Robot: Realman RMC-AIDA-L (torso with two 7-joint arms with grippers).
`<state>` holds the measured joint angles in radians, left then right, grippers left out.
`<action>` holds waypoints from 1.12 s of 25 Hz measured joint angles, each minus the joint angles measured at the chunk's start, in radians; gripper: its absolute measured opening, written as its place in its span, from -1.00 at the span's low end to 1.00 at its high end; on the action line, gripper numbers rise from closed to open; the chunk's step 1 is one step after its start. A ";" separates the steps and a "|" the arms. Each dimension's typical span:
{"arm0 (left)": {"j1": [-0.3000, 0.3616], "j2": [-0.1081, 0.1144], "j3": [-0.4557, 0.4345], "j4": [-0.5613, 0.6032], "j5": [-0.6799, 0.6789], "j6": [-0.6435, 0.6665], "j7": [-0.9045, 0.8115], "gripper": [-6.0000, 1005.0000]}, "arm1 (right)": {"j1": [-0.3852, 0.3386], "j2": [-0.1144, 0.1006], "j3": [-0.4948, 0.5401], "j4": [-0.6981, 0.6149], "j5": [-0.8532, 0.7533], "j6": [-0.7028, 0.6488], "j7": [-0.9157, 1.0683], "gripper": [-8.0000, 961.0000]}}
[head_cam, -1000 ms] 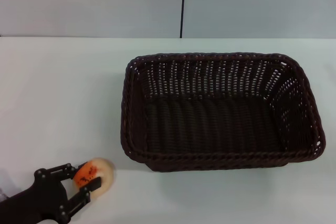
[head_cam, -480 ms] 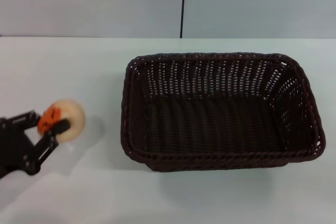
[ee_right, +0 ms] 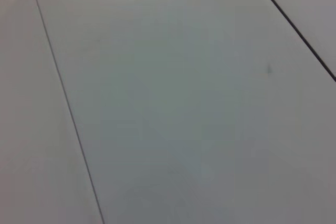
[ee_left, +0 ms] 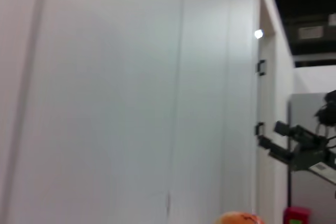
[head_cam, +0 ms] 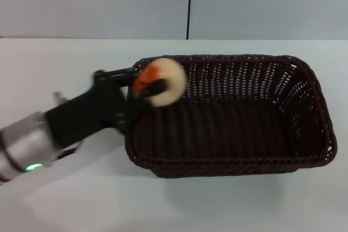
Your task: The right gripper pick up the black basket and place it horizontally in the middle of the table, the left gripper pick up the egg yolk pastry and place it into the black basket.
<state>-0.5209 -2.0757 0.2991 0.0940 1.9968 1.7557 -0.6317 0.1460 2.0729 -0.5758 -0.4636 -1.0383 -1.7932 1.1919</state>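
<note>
The black basket (head_cam: 228, 113) lies lengthwise on the white table (head_cam: 65, 69), right of centre, and nothing lies in it. My left gripper (head_cam: 152, 86) is shut on the egg yolk pastry (head_cam: 161, 82) and holds it in the air above the basket's left end. The pastry's orange top faces the gripper. A sliver of the orange top also shows in the left wrist view (ee_left: 240, 217). My right gripper is out of view; its wrist view shows only a pale wall.
A grey wall with a dark vertical seam (head_cam: 189, 5) stands behind the table's far edge. The left arm (head_cam: 32, 139) reaches in from the lower left over the table.
My left gripper has lifted the pastry from the table's front left and carried it up and to the right, to above the basket's left end. The basket has not moved.
</note>
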 joint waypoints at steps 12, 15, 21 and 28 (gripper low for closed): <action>0.021 0.007 -0.116 -0.171 -0.006 -0.131 0.176 0.12 | -0.029 0.000 0.008 0.029 0.002 -0.001 -0.080 0.40; 0.063 0.008 -0.193 -0.171 -0.006 -0.165 0.182 0.33 | -0.015 0.002 0.042 0.078 0.006 -0.015 -0.150 0.40; 0.146 0.009 -0.351 -0.166 -0.006 -0.170 0.184 0.53 | 0.015 0.005 0.083 0.196 0.008 -0.046 -0.287 0.40; 0.233 0.011 -0.494 -0.162 -0.006 -0.162 0.184 0.67 | 0.057 0.007 0.121 0.341 0.009 -0.060 -0.474 0.40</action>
<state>-0.2874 -2.0648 -0.1946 -0.0680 1.9910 1.5936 -0.4475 0.2031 2.0801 -0.4550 -0.1226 -1.0293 -1.8536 0.7183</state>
